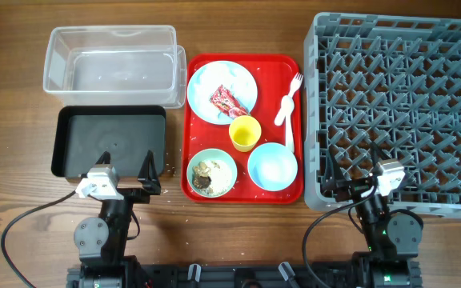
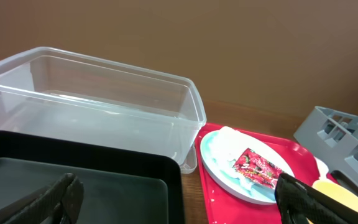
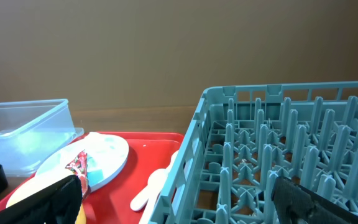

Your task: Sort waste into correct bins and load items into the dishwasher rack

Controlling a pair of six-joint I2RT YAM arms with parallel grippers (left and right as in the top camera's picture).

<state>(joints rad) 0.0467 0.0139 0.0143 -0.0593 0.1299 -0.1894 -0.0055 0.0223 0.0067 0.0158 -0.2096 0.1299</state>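
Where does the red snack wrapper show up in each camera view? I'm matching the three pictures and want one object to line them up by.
Overhead: the red snack wrapper lies upper centre, on the pale blue plate.
Left wrist: the wrapper is lower right of centre, on the plate.
Right wrist: the wrapper is lower left, on the plate's near part.
Shared landmark: the pale blue plate under it.

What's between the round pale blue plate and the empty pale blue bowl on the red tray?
The small yellow cup stands between them, overlapping the plate's edge, as the overhead view shows.
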